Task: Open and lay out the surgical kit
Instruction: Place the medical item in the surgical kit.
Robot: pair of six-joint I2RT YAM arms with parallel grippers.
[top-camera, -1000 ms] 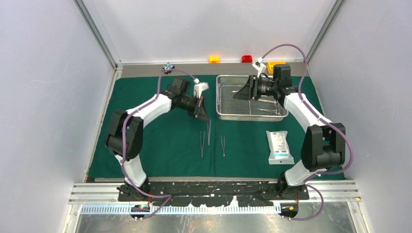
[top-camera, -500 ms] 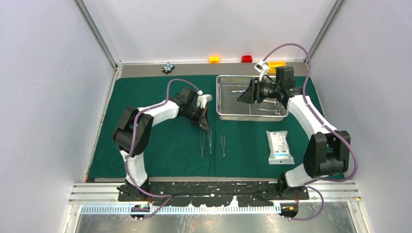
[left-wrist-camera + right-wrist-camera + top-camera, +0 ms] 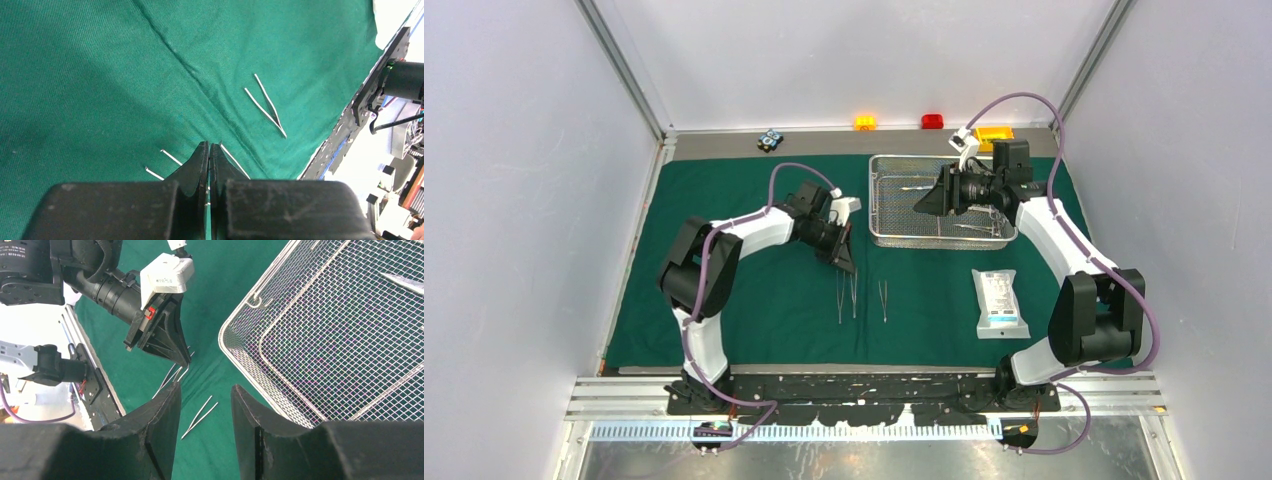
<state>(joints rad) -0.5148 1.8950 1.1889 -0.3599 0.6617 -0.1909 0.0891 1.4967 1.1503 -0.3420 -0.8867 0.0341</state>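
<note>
1. The white-and-black jointed left arm (image 3: 754,228) rises from its base at the lower left of the overhead view, folds at the elbow and reaches toward the centre.
2. Its black two-finger left gripper (image 3: 848,264) points down and to the right, with the jaws pressed flat together (no gap shows in its own wrist view (image 3: 209,146)).
3. The white-and-black right arm (image 3: 1049,228) climbs the right side and bends leftward in the upper right.
4. Its black right gripper (image 3: 921,206) points left, with the jaws parted and nothing between them (image 3: 202,388).
</note>
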